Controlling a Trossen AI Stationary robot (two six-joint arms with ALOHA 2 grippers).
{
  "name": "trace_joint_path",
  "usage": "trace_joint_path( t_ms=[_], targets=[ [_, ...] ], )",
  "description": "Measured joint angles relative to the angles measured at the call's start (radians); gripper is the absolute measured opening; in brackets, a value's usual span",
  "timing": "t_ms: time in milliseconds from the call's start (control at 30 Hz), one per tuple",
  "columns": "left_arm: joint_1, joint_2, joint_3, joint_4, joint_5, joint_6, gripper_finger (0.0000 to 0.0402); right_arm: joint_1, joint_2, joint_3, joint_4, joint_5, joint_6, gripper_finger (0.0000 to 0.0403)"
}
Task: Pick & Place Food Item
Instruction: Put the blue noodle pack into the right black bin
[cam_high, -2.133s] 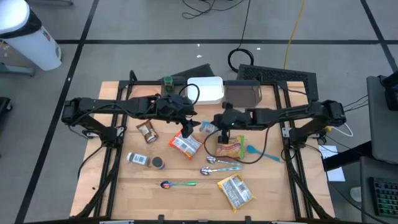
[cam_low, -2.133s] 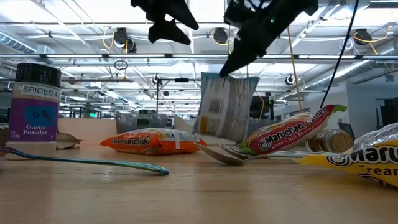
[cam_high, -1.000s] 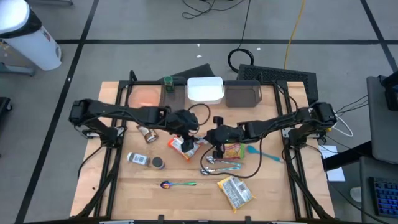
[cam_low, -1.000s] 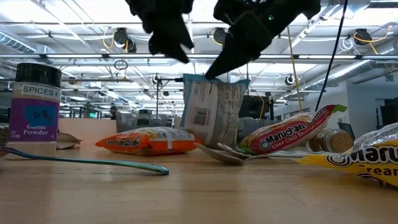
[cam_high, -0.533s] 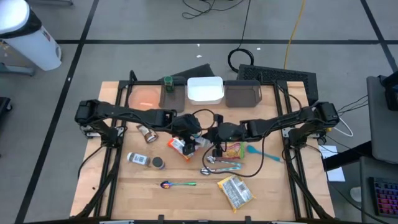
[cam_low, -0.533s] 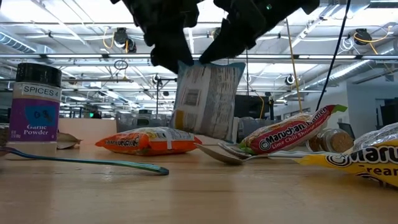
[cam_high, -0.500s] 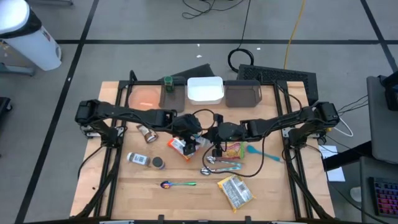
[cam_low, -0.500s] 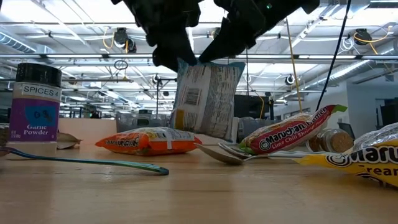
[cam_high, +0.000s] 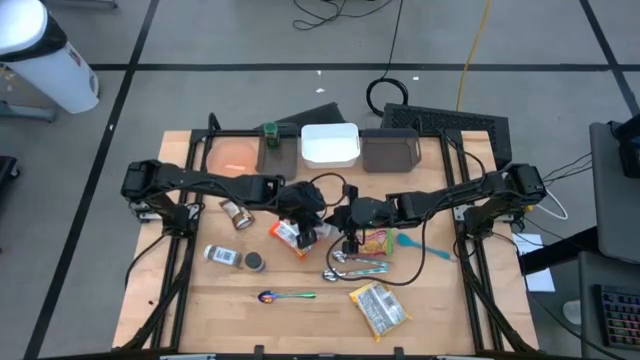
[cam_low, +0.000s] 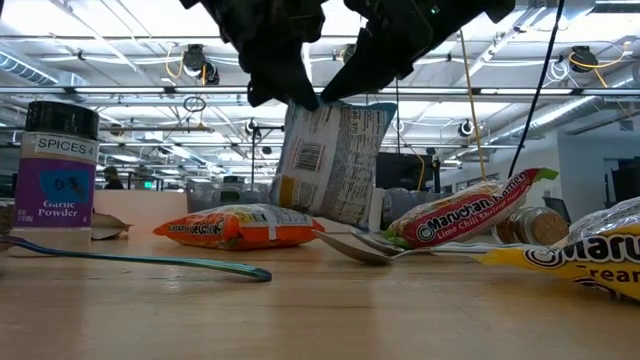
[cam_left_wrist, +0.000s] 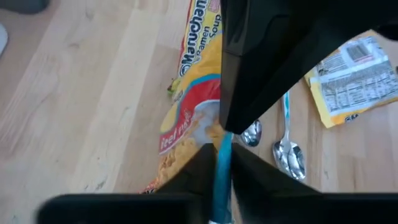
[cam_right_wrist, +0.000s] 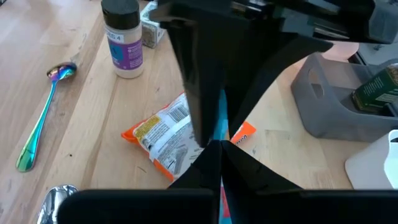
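A white food packet (cam_low: 330, 160) with a barcode and a blue top edge hangs in the air over the table's middle. My right gripper is shut on its top edge, and my left gripper is still closing on it. My left gripper (cam_low: 290, 97) is at the packet's top-left corner in the low view, and my right gripper (cam_low: 338, 92) is just beside it. In the high view the two grippers (cam_high: 318, 222) (cam_high: 340, 220) meet nose to nose above an orange noodle packet (cam_high: 295, 234), which lies flat on the table. My left gripper is closing on the packet's blue top edge (cam_left_wrist: 222, 163) between its two fingers, slanting down from the table's left side. The packet hangs below, tilted and clear of the table. My right gripper pinches the same blue top edge (cam_right_wrist: 221, 118) between its two fingers, slanting down from the table's right side, close to the left gripper's fingers. The packet hangs below it, off the table.
A lime-chili noodle packet (cam_high: 372, 240), several spoons (cam_high: 355, 265) and another packet (cam_high: 378, 307) lie near the middle and front. A garlic powder jar (cam_low: 58, 175) stands at the left. A white container (cam_high: 330, 143) and a grey bin (cam_high: 390, 150) stand at the far edge.
My left gripper has come down and toward the table's front, up to the packet's top edge beside my right gripper. The packet, held by my right gripper throughout, has tipped: its lower end has swung toward the left in the low view and risen a little.
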Motion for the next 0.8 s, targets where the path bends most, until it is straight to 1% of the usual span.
trace_joint_path(
  t_ms=[67,233,333,433,567,667,800],
  targets=[
    [0.006,0.000,0.000,0.003,0.013,-0.004,0.0009,0.000,0.000,0.000,0.000,0.000,0.000,0.0000],
    [0.031,0.000,0.000,0.004,0.061,-0.024,0.0005,0.000,-0.016,0.000,-0.007,-0.009,-0.033,0.0000],
    [0.045,0.000,0.001,-0.003,0.081,-0.032,0.0005,-0.004,-0.056,0.000,-0.006,-0.073,-0.052,0.0005],
    [0.055,0.000,0.005,-0.009,0.087,-0.030,0.0004,-0.023,-0.110,0.001,-0.007,-0.128,-0.018,0.0019],
    [0.060,0.000,0.005,-0.002,0.087,-0.027,0.0003,-0.067,-0.184,0.001,-0.023,-0.178,0.054,0.0058],
    [0.068,0.000,0.005,0.015,0.099,-0.026,0.0003,-0.097,-0.225,0.002,-0.074,-0.182,0.092,0.0100],
    [0.082,0.000,0.005,0.057,0.137,-0.035,0.0002,-0.122,-0.233,0.001,-0.143,-0.190,0.106,0.0159]
  ],
)
